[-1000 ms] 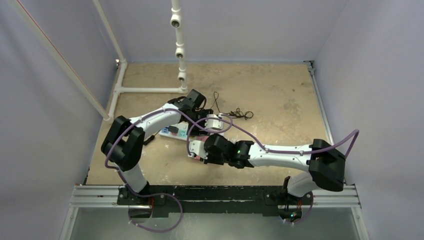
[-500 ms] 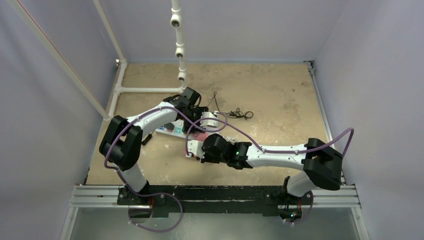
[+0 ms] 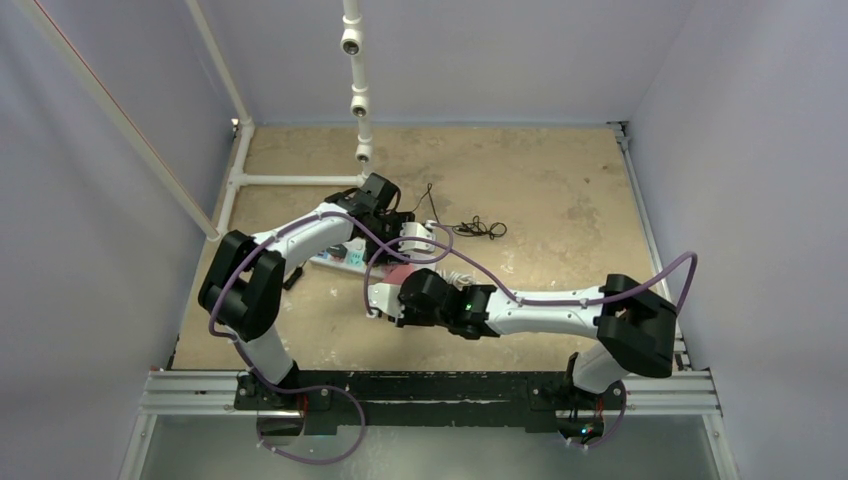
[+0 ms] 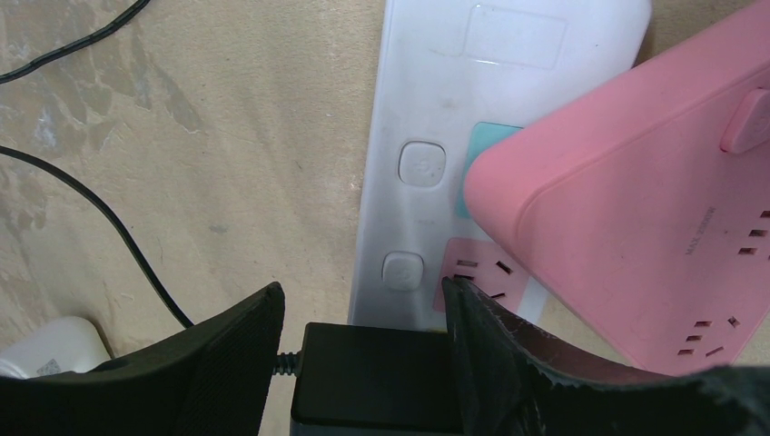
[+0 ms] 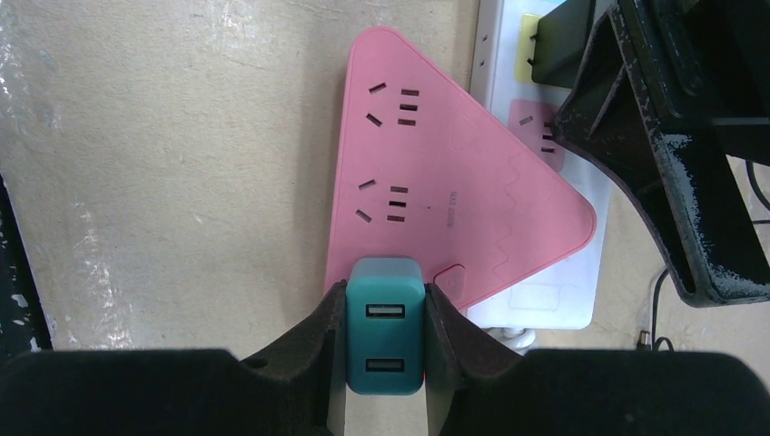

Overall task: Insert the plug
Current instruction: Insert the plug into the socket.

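Observation:
In the left wrist view, a black plug (image 4: 372, 377) sits on the white power strip (image 4: 413, 100), between the fingers of my left gripper (image 4: 361, 292). The right finger touches it; the left finger presses on its cable end, so the gripper is closed on it. A pink triangular power strip (image 4: 636, 218) lies across the white one. My right gripper (image 5: 385, 295) is shut on a teal USB charger (image 5: 385, 327), held at the near edge of the pink strip (image 5: 436, 182). From above, both grippers (image 3: 412, 240) (image 3: 380, 300) meet over the strips.
The black plug's thin cable (image 3: 470, 228) trails on the table behind the strips. A white pipe frame (image 3: 300, 181) stands at the back left. The left gripper's fingers (image 5: 672, 163) hang close beside the pink strip in the right wrist view.
My left gripper shifted a little left and back over the white strip. My right arm slid slightly left with the teal charger still held.

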You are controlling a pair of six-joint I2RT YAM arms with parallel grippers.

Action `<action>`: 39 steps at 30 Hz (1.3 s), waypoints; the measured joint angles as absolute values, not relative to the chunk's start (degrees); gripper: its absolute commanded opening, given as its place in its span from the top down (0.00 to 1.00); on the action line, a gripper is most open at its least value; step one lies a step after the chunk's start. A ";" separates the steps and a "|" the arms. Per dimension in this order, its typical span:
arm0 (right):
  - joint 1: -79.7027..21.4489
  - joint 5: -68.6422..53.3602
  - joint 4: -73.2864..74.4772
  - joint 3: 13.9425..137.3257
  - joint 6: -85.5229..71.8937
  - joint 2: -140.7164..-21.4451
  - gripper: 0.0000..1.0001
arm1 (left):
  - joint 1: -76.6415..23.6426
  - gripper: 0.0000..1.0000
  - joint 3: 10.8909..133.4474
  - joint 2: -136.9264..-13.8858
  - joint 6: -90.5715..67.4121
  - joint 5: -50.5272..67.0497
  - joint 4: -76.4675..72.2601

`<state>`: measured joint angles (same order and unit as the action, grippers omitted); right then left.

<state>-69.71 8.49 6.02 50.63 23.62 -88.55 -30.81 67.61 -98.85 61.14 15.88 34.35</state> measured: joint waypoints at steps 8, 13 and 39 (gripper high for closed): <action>-70.41 9.65 2.15 48.03 23.20 -87.96 1.00 | -30.81 0.37 67.59 -98.94 61.98 15.88 34.37; -70.65 10.13 -0.78 46.57 22.96 -87.96 1.00 | -30.79 0.37 68.18 -99.55 62.15 15.79 34.61; -70.94 10.98 -2.74 43.70 19.33 -85.80 0.44 | -30.39 0.39 70.41 -101.69 62.06 15.77 35.27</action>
<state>-70.94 10.98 -2.74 43.70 19.33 -85.80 -30.39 70.41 -101.69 62.06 15.77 35.27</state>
